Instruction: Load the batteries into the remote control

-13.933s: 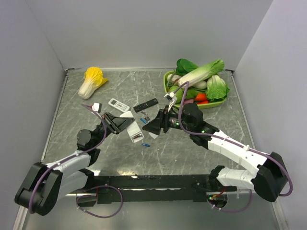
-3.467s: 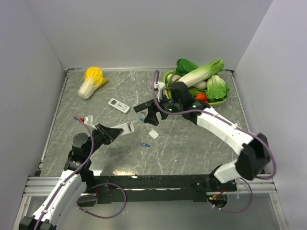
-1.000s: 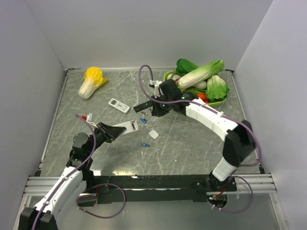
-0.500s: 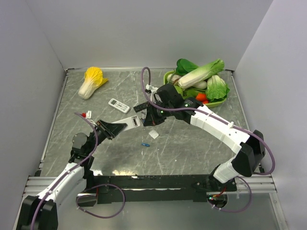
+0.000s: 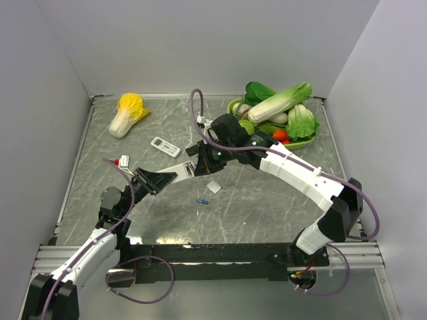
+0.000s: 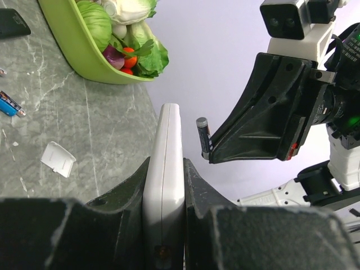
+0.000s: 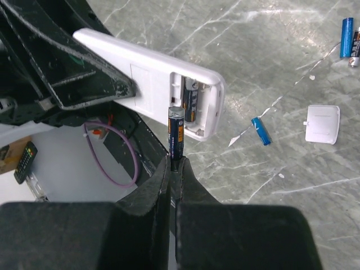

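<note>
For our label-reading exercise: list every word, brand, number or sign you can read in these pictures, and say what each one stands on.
No text is legible in any view.
On the held battery in the right tool: label print, too blurred to read.
On the seated battery in the remote control: print too small to read.
On the small white remote: button marks too small to read.

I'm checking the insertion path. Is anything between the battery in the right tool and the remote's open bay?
Nothing visible blocks it. The battery in the right tool hangs just in front of the open bay of the remote control, beside one cell already seated. The cover lies apart on the table.
</note>
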